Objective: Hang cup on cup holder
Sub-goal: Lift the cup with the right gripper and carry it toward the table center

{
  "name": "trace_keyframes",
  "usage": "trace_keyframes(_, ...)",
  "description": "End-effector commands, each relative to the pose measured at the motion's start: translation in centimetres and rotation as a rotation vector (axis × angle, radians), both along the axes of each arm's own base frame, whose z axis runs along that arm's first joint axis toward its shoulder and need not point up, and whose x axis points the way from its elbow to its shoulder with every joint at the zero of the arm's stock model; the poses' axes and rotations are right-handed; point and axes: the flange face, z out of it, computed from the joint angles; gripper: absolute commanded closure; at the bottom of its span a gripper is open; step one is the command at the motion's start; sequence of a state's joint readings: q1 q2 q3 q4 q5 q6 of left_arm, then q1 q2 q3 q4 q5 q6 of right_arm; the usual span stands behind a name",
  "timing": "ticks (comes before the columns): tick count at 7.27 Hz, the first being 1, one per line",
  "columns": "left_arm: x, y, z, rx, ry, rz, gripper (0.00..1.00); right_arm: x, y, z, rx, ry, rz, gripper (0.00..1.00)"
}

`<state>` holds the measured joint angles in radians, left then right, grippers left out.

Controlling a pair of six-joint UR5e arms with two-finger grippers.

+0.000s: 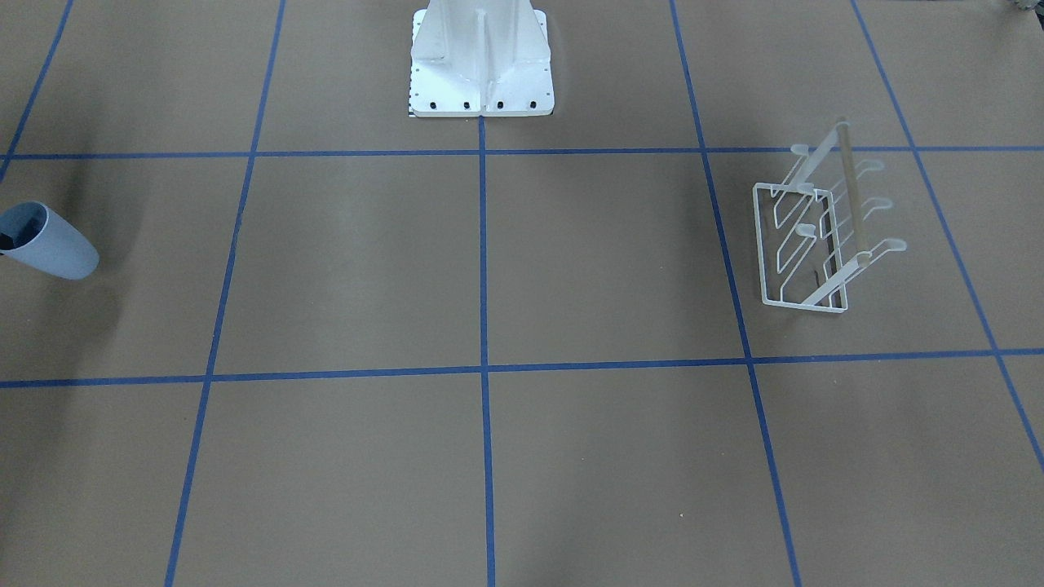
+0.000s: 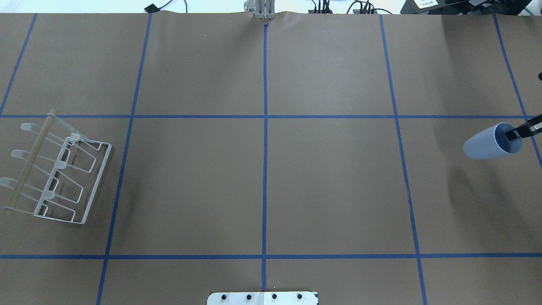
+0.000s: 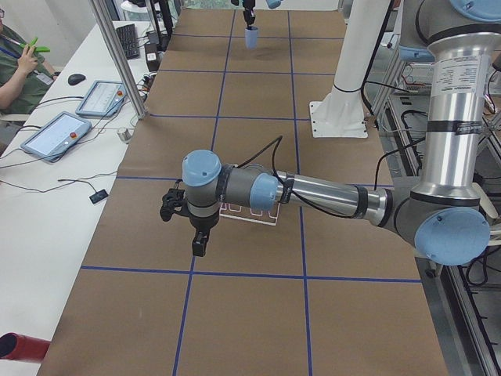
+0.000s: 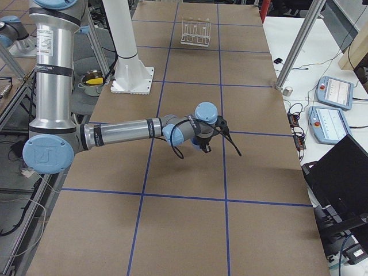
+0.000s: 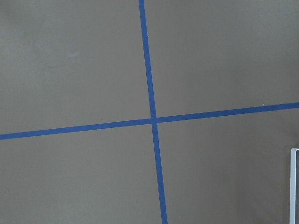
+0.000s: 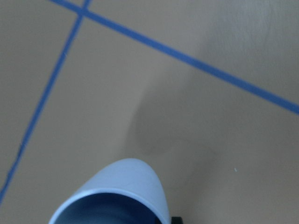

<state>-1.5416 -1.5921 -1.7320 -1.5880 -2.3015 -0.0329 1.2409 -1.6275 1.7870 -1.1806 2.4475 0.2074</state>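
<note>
Now, cup (image 2: 482, 146): tilted, mouth turned outward, held above the table (image 2: 330, 178) at its right end, well apart from the rack.
cup holder (image 2: 59, 178): standing at the left end.
right gripper (image 2: 515, 134): fingers pinching the cup's rim.
left gripper (image 3: 199, 241): empty; whether its fingers are open or closed cannot be told.

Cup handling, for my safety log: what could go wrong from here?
The right pincer pinches only the rim of the cup, which hangs tilted above the table; it could slip. The cup holder stands at the table's opposite end, so the carry is long. The left arm hovers by the holder and might block the approach.
</note>
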Motion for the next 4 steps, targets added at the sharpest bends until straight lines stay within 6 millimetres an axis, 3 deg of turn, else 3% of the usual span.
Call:
trace_keyframes(1,0.0,-1.3,-2.2,0.106,0.005,-0.008,0.02,-2.1,-2.7,-8.4,-0.047,-0.178,0.203,1.0)
trace_keyframes(2,0.2,-2.5,-4.5,0.143,0.035,-0.088,0.02,-3.4,-3.6,-12.3,-0.084,-0.267,0.254,1.0)
trace_keyframes(4,6.8,-4.2,-10.1,0.239,0.177,-0.177,0.02,-5.1,-3.1,-16.9,-0.129,-0.43,0.317,1.0)
